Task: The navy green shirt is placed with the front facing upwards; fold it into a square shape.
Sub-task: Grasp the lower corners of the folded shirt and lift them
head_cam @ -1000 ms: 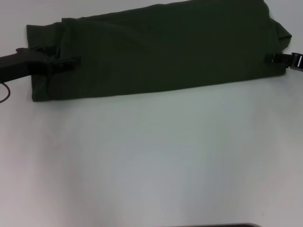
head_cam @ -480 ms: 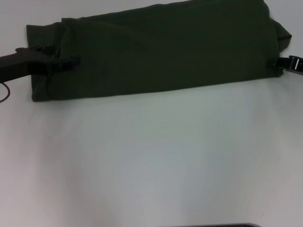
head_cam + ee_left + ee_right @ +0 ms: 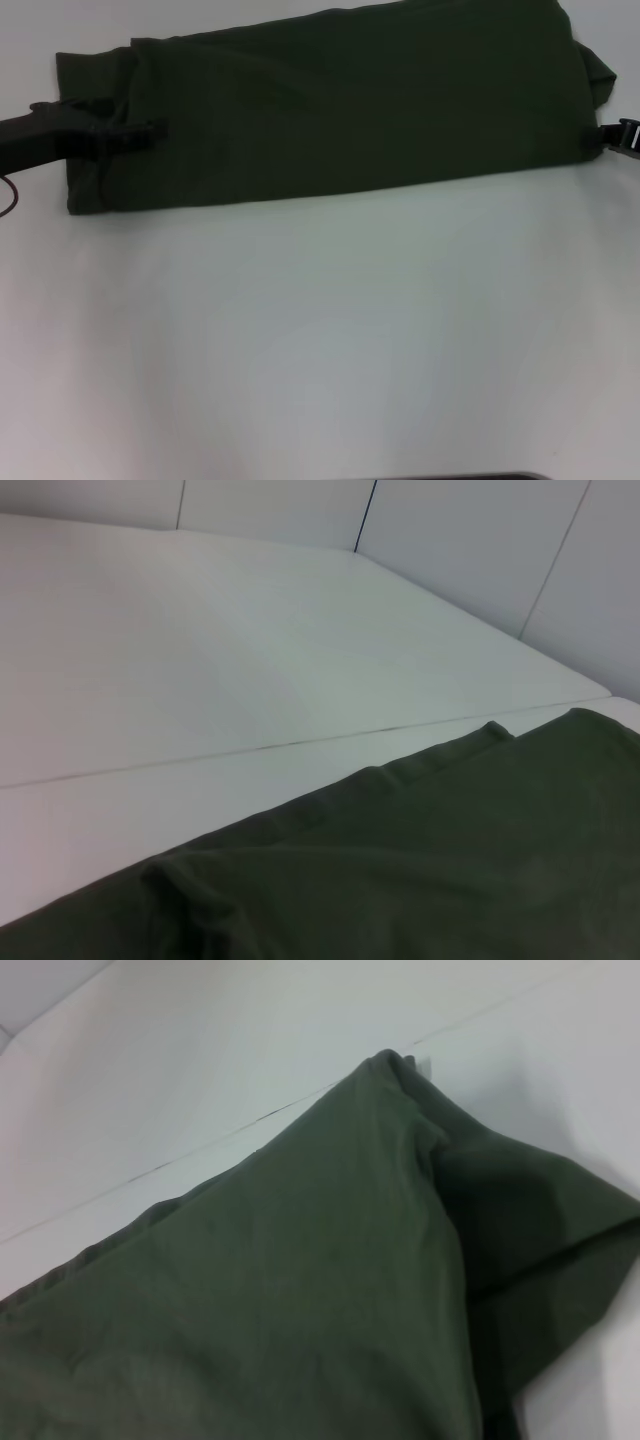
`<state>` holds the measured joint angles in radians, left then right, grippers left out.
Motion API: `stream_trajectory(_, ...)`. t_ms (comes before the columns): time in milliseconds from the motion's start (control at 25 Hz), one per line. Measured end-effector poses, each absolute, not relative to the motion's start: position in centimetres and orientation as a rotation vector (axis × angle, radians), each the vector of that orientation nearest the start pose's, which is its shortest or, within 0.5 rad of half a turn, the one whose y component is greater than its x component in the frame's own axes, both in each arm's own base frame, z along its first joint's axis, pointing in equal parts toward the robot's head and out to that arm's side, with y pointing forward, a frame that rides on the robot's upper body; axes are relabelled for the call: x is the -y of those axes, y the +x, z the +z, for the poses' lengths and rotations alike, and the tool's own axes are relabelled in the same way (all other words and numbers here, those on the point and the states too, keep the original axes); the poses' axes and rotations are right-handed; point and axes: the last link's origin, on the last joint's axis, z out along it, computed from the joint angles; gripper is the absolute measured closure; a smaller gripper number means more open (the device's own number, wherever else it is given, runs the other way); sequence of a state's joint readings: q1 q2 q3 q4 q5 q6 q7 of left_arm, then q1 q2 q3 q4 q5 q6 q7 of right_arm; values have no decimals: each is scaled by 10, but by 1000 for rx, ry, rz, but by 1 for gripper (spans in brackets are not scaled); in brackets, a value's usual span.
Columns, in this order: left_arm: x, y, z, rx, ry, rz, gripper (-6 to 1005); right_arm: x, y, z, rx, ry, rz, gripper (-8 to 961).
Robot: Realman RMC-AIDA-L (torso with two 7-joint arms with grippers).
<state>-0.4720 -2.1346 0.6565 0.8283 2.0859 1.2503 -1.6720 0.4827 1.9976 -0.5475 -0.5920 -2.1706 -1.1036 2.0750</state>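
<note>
The navy green shirt (image 3: 340, 110) is soft, matt woven-looking cloth, lightly creased, with a stitched hem along its edge. The table (image 3: 330, 340) beneath is a smooth white surface with a faint sheen. The left gripper (image 3: 150, 133) looks like matt black plastic or metal.

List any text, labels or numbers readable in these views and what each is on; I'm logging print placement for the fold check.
None can be read in any view.
The navy green shirt shows only plain dark fabric; no lettering or neck label is visible.
The left gripper and right gripper, at opposite ends of the shirt, show no readable markings.
The table carries no signs.
</note>
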Motion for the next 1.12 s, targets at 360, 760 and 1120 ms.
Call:
stream_trajectory(360, -348, -313, 24, 997, -2332, -427, 80, -346, 371, 47, -1591, -1900, 511, 938)
stream_trajectory(760, -331, -328, 36, 1041, -2368, -395, 79, -346, 372, 48, -1588, -1891, 510, 938)
stream_trajectory(1120, -324, -342, 37, 1064, -2372, -296, 80, -345, 373, 49, -1584, -1890, 508, 939)
